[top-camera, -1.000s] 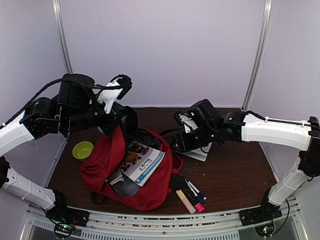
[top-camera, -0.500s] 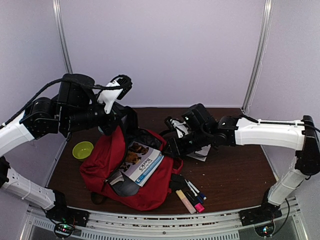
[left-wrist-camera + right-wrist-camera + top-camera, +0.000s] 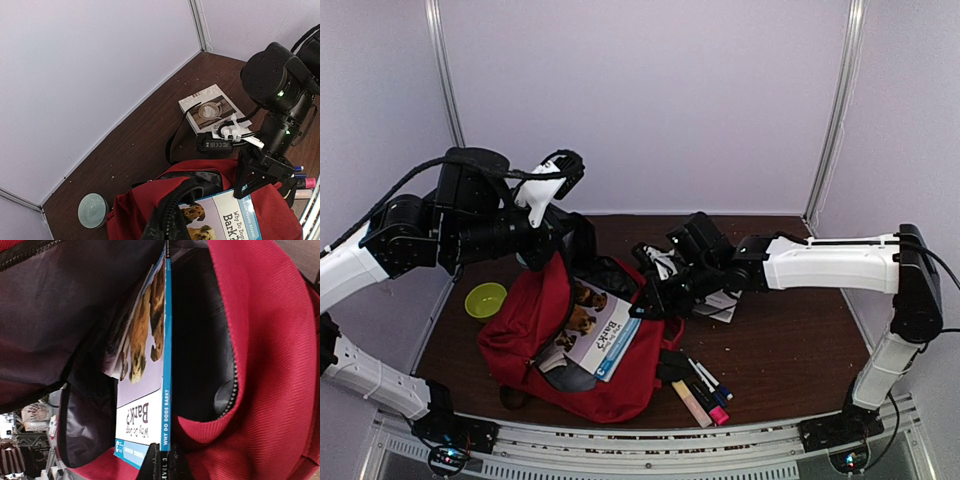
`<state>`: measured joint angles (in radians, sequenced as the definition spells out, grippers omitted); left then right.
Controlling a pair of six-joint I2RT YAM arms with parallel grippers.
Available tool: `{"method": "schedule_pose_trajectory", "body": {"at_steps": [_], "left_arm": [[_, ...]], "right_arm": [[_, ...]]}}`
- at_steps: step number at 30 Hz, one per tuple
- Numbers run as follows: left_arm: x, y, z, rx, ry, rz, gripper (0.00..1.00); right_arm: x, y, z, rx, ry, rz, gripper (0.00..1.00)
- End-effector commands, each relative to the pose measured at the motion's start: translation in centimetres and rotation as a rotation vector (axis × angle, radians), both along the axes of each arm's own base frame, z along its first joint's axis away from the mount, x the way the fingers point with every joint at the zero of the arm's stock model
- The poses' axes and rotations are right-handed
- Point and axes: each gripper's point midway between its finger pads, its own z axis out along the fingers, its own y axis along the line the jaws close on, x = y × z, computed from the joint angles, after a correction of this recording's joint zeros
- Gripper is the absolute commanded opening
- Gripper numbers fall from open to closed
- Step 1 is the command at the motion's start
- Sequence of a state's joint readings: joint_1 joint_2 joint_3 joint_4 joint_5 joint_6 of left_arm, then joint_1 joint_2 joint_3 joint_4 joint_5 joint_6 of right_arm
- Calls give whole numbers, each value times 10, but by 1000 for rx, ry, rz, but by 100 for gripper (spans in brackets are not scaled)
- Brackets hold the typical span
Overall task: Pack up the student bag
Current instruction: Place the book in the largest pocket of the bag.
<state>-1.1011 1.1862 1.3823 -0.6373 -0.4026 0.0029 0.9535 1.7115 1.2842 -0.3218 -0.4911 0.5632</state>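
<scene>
The red student bag [image 3: 525, 320] lies open in the middle of the table. My left gripper [image 3: 557, 252] is shut on its upper flap and holds the opening up. The flap's black zipper edge [image 3: 172, 212] fills the bottom of the left wrist view and hides the fingers. My right gripper [image 3: 655, 300] is shut on the spine of the book "Why Do Dogs Bark?" [image 3: 595, 330]. The book stands partly inside the bag's mouth, cover toward the flap. In the right wrist view the fingertips [image 3: 156, 466] pinch the blue spine [image 3: 166, 390], with the bag's red rim [image 3: 270, 365] at the right.
A green bowl [image 3: 486, 299] sits left of the bag. A second book with a coffee-cup cover [image 3: 212, 107] lies behind the right gripper. Several markers and highlighters [image 3: 705, 390] lie at the front right of the bag. The bag's dark grey lining shows in its opening.
My right gripper has moved left to the book in the bag's opening and shut on it. My left arm has kept still, holding the flap.
</scene>
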Motion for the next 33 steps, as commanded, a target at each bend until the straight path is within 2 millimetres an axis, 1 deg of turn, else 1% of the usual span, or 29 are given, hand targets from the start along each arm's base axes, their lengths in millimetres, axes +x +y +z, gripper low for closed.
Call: {"method": "schedule_pose_trajectory", "body": {"at_steps": [1,4,6,8,11,14,17,19,23,26,28,30,31,32,33], "left_arm": [[1,-3,38,-108,-65,-8,0],[0,-1,38,-110,-65,-8,0],[0,-1,38,-110,-67,-9,0],[0,-1,39,-112,-68,-9,0],[0,-1,40,-110,-70,-13,0],[0,0,41,-107,-75,-11,0],[0,0,42,-108,-77,-10,0],[1,-1,42,-107,-76,-10,0],[0,-3,44,-119,-71,-20,0],[-1,-6,47,-129,-70,-28,0],[-1,-10,48,-133,-69,-41,0],[-1,-17,49,-134,-67,-61,0],[-1,-20,49,-132,-66,-69,0],[-1,-23,51,-133,-67,-76,0],[-1,-25,51,-133,-66,-83,0]], "right_arm": [[-22,14,39,151,74,96,0],[-31,13,67,277,132,112,0],[-28,6,81,325,143,86,0],[-23,-7,93,318,93,46,0],[-14,-33,100,270,7,-22,0],[-11,-54,106,297,9,-66,0],[-12,-61,117,377,30,-76,0],[-14,-55,117,416,73,-59,0],[-13,-42,99,406,150,-45,0],[-9,-31,98,434,172,-55,0],[-9,-17,102,458,180,-49,0],[-10,2,103,469,183,-35,0],[-10,12,99,459,184,-35,0],[-7,22,88,439,192,-48,0],[-3,29,83,435,189,-66,0]]}}
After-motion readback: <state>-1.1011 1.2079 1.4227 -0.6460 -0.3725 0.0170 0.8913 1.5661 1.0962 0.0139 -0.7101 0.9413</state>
